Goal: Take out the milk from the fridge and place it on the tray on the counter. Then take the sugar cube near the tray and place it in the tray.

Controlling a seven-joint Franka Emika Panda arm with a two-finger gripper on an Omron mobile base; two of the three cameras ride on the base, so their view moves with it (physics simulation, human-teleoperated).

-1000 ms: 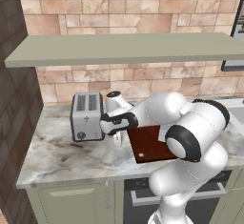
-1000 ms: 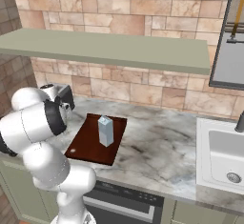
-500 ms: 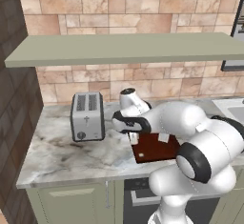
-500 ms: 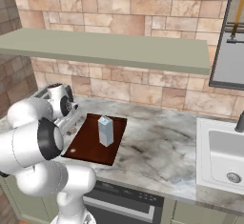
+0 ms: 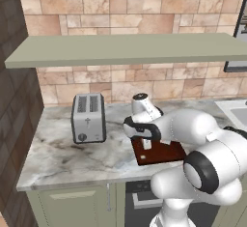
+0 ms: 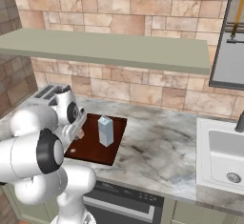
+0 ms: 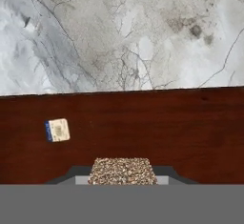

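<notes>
My gripper (image 7: 122, 176) is shut on the sugar cube (image 7: 122, 168), a tan speckled block between the dark finger tips. It hangs over the dark red-brown tray (image 7: 157, 123), close to the edge that meets the marble counter (image 7: 119, 37). The milk (image 6: 105, 130) stands upright on the tray (image 6: 97, 144); from above a small pale label shows on the tray to the left of the cube. In the right base view the gripper (image 6: 78, 133) is over the tray's left end, left of the milk. The left base view has the hand (image 5: 146, 141) above the tray (image 5: 166, 152).
A silver toaster (image 5: 88, 117) stands on the counter left of the tray, also seen behind the arm (image 6: 45, 92). A sink (image 6: 224, 154) lies at the far right. A long shelf (image 5: 125, 49) runs overhead along the brick wall.
The arm has swung right, from beside the toaster to over the tray's left end, carrying the sugar cube. The milk has stayed in place.
</notes>
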